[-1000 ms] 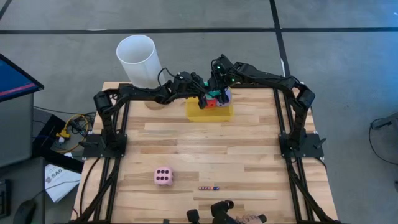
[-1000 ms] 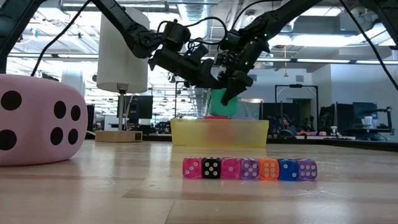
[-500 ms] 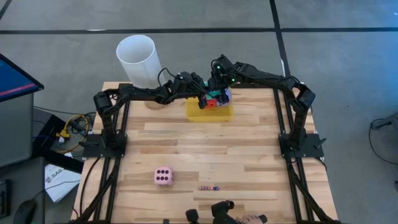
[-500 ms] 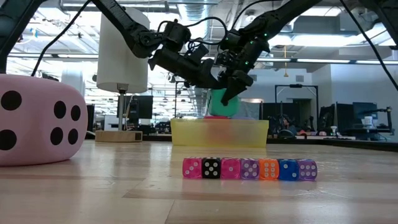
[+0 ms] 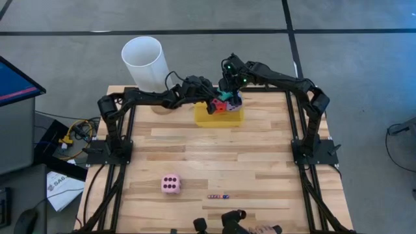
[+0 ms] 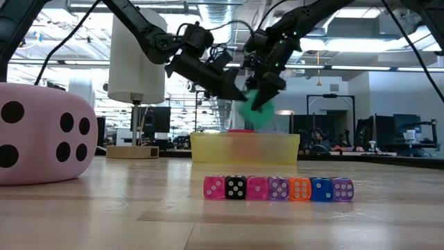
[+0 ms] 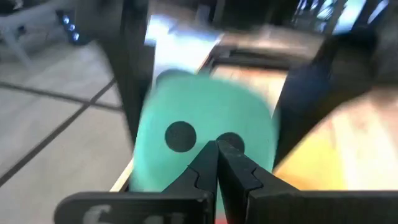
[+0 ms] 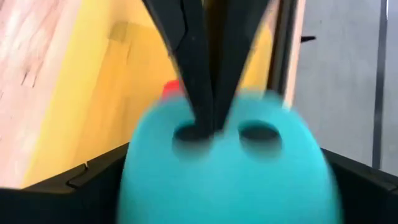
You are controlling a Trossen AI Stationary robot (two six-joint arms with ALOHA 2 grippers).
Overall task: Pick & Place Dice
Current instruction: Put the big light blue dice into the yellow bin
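While the right pincer [image 6: 260,97] has the cyan die [image 6: 258,114] between its open jaws above the yellow bin [image 6: 244,148], the left pincer [image 6: 239,94] stays shut beside it. Next, I judge, comes pushing it loose to drop it in.

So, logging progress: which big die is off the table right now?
The cyan die, sitting in the right end effector above the yellow bin; the pink die sits on the table.

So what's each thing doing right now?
cyan die: held up over the bin
right gripper: spread wide, the cyan die between its jaws
left gripper: shut, tip against the cyan die
yellow bin: upright, red die inside
pink die: resting on the table
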